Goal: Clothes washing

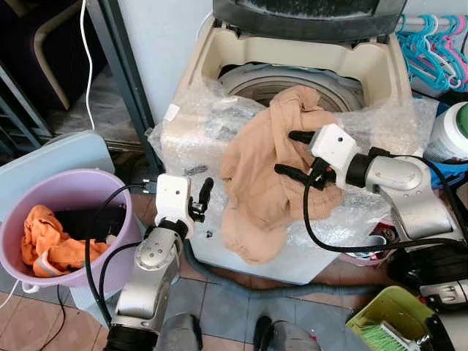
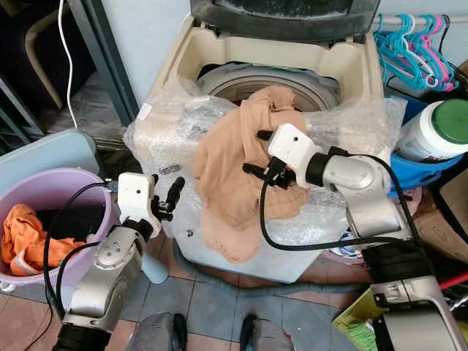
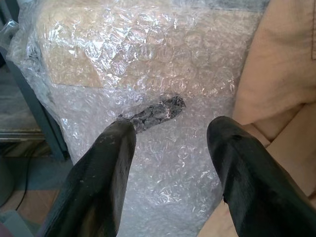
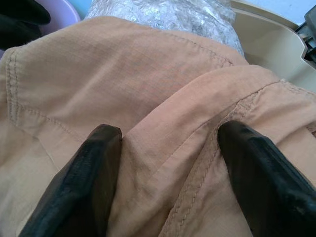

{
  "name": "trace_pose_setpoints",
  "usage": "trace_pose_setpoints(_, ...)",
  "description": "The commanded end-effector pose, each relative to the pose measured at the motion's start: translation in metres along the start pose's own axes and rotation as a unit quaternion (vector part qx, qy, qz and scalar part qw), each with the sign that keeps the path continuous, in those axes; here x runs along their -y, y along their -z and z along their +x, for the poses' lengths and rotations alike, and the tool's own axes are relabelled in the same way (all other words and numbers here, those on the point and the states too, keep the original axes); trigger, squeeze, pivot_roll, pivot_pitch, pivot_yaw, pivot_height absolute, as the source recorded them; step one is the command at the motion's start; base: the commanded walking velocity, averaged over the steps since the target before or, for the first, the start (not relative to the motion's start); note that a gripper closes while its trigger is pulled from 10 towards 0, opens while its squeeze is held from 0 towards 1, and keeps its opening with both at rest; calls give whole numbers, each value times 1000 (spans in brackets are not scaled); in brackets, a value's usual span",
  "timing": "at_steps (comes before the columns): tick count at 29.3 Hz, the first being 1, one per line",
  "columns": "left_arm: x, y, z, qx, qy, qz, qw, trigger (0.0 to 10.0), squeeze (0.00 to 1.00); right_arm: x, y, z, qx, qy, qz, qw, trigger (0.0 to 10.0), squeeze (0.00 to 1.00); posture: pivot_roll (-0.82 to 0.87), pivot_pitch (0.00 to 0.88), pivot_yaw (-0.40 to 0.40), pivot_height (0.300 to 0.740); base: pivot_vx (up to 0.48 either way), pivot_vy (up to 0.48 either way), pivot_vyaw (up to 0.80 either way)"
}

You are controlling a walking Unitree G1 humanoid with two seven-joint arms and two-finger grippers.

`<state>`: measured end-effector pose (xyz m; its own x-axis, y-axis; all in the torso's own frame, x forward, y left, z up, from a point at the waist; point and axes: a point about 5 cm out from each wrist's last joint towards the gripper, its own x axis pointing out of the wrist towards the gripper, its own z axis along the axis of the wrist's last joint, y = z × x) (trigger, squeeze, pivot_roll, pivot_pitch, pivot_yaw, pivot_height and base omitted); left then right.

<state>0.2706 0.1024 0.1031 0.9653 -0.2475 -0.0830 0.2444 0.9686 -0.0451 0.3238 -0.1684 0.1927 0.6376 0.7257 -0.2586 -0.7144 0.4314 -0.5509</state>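
A tan garment (image 1: 259, 175) lies over the front rim of the open top-load washing machine (image 1: 199, 62). Its upper part reaches toward the drum (image 1: 252, 79) and its lower part hangs down the front. My right gripper (image 1: 293, 154) is open, with both fingers pressed against the garment's folds at the rim. In the right wrist view a raised fold (image 4: 168, 123) sits between the black fingers (image 4: 79, 187). My left gripper (image 3: 170, 133) is open and empty, close to the machine's bubble-wrapped front (image 3: 148, 64), just left of the hanging cloth.
A purple basin (image 1: 69, 183) holding an orange cloth (image 1: 45, 247) stands on a light-blue chair at the left. Teal hangers (image 1: 433, 45) and a white jar with a green lid (image 1: 452, 133) are at the right. A green basket (image 1: 380, 320) and a grey hose (image 1: 241, 284) lie below.
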Motion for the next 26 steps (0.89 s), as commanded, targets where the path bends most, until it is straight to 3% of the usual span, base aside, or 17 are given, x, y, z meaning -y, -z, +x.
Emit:
trace_pose_setpoints(1,0,3,-1,-6,0,1,1000,10000,0,-2,0,1,-5,-6,-13,1000,0,0,-43,68,18,740,0,0,0)
trace_pose_setpoints(14,-1,3,-2,-8,-3,4,1000,10000,0,-2,3,2,-16,-4,-33,999,0,0,-41,77,14,740,0,0,0)
trace_pose_setpoints(24,-1,5,-3,-11,-4,4,1000,10000,0,5,3,5,-17,15,-38,999,0,0,-36,73,12,740,0,0,0)
trace_pose_setpoints(26,-2,5,-3,-11,-5,6,1000,10000,0,13,2,6,-15,37,-36,999,0,0,-36,73,16,740,0,0,0)
